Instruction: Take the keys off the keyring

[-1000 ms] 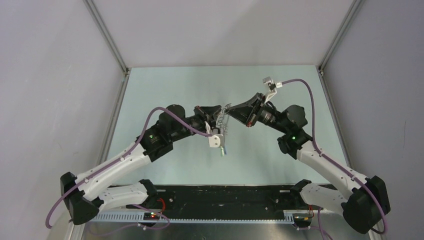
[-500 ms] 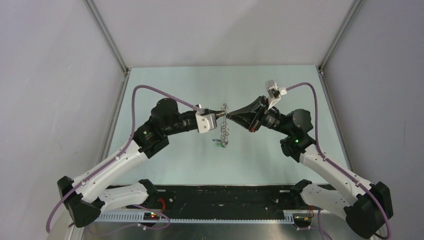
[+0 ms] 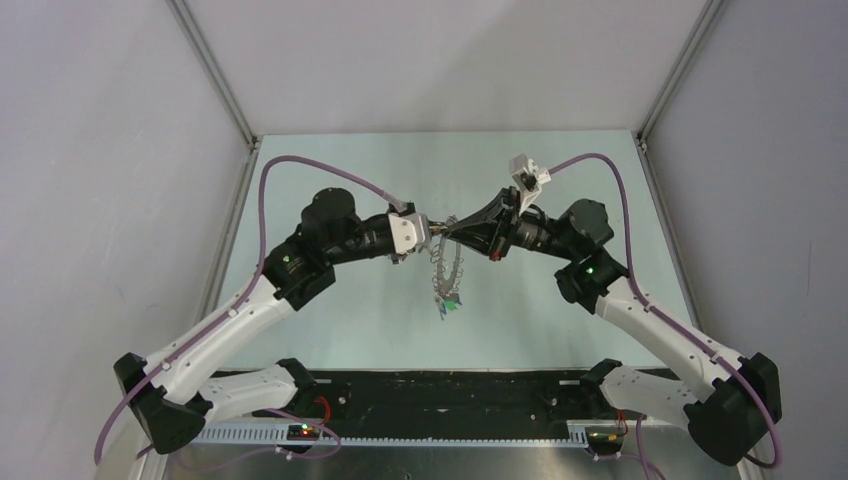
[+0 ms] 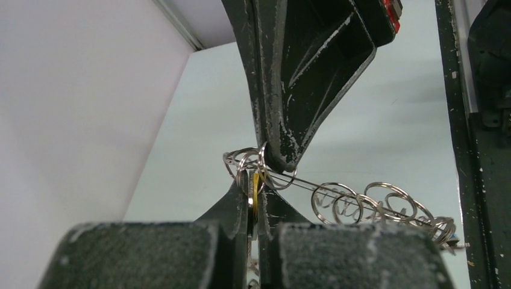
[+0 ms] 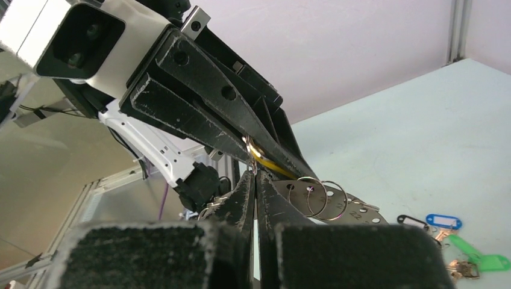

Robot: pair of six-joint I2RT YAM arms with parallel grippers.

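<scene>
Keyring (image 3: 443, 268) turned, hanging from two tight pinches.
Left fingers (image 3: 430, 228) and right fingers (image 3: 470, 225), both shut on its top edge, have closed in; keys (image 3: 446, 303) dangle below, none freed.

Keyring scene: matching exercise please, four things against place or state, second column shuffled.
Things:
1. left gripper
2. right gripper
3. keyring
4. keys

Place or state:
A. hangs below both grippers
B. dangling at the very bottom, blue and green tags
C. shut, reaching in from the right
D. shut, reaching in from the left

Pairs: 1-D, 2-C, 3-A, 4-B
</scene>
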